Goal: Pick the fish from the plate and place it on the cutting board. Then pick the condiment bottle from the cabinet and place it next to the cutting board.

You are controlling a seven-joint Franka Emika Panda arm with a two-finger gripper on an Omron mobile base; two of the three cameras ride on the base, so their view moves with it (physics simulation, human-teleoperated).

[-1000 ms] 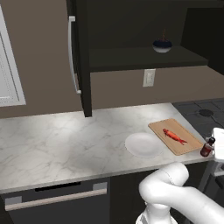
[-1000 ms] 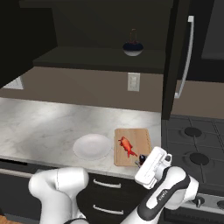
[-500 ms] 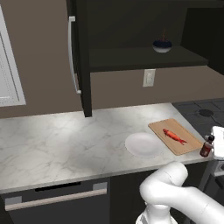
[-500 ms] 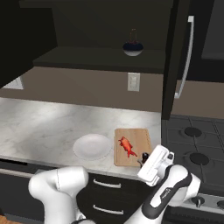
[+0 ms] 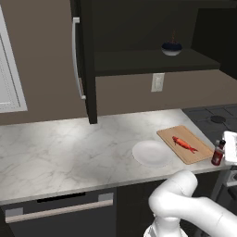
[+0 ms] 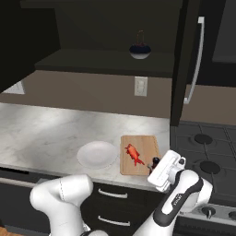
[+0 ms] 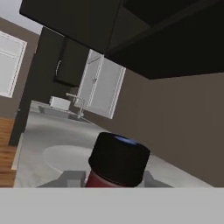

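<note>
bottle set down beside the board, hand barely shifted since a second ago.

stands upright on the counter (image 5: 69,148): condiment bottle (image 5: 217,153), just beside the cutting board (image 5: 184,144), shifted a little from before, directly between the fingers of the gripper (image 7: 114,179). cannot tell whether clamped on it or just released. lies on the board beyond the gripper: fish (image 6: 133,154); further off, bare plate (image 5: 150,153); above, open cabinet (image 5: 139,60).

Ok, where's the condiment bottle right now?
The condiment bottle stands upright on the counter at the cutting board's right front corner in the left base view, beside the stove, with the hand right at it.
</note>
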